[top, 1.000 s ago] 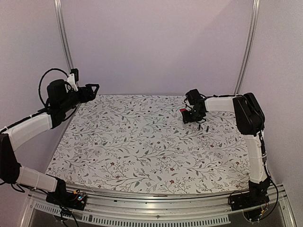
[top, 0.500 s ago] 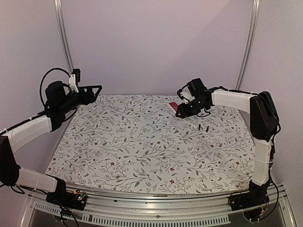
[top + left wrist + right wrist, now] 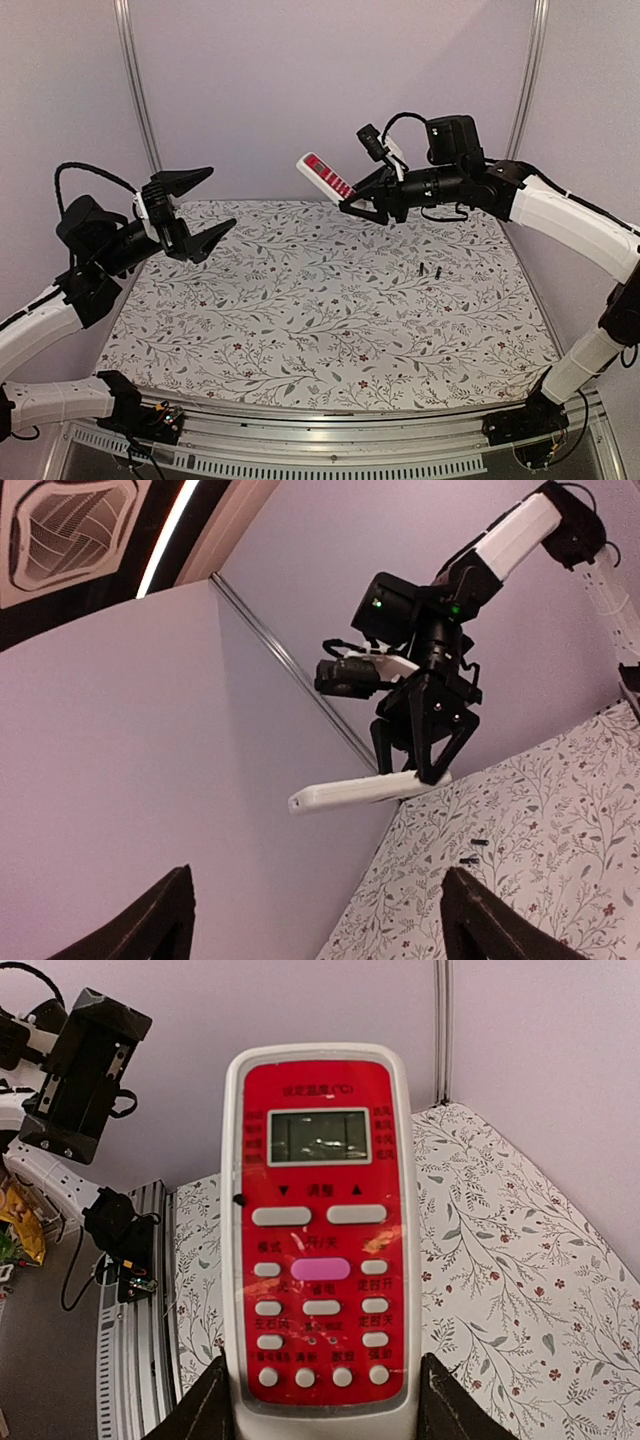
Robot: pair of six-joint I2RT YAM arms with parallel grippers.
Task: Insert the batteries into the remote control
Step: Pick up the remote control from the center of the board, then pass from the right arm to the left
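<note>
I hold remote control (image 3: 327, 176) aloft, end clamped in right gripper (image 3: 355, 198). Left gripper (image 3: 214, 200) gapes empty. Batteries (image 3: 430, 269) lie on surface (image 3: 300, 300) below. Likely handover; next needs remote control flipped, back up.

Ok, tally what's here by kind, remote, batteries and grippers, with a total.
Remote: 1, held in the right gripper
Batteries: 2, lying loose
Grippers: 2, the right gripper plus the open left gripper
Total: 5
</note>
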